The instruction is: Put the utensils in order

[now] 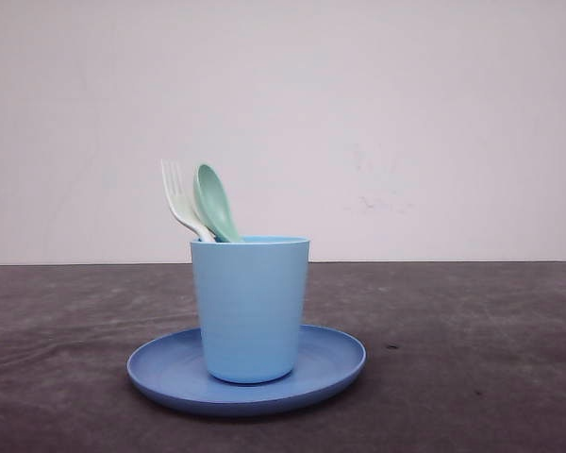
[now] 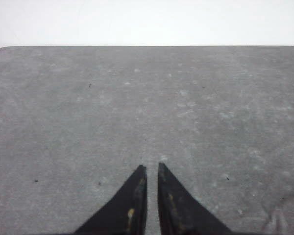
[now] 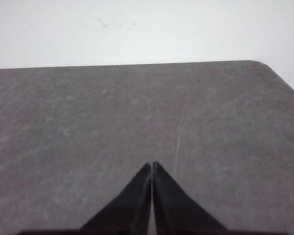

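1. A light blue cup [image 1: 250, 307] stood upright on a round blue plate [image 1: 335, 363].
2. The plate sat flat on the dark gray counter [image 1: 472, 359], a bit left of the middle in the front view.
3. A white fork [image 1: 181, 203] stood in the cup with its tines pointing up.
4. A mint-green spoon [image 1: 214, 203] stood in the cup too, with its bowl end up.
5. The fork and the spoon were close together on the left side of the cup. They both leaned to the left, and the spoon was in front of the fork.
6. Their handles went down inside the cup, so they were hidden.
7. A plain pale wall [image 1: 406, 113] was behind the counter.
8. The left claw [image 2: 152, 167] hung over bare counter. Its two black fingers were almost together, with a thin gap between the tips, and it held nothing.
9. The right claw [image 3: 152, 164] hung over bare counter as well. Its two black fingers were pressed together, and it held nothing.
10. Both claws were away from the cup and plate.
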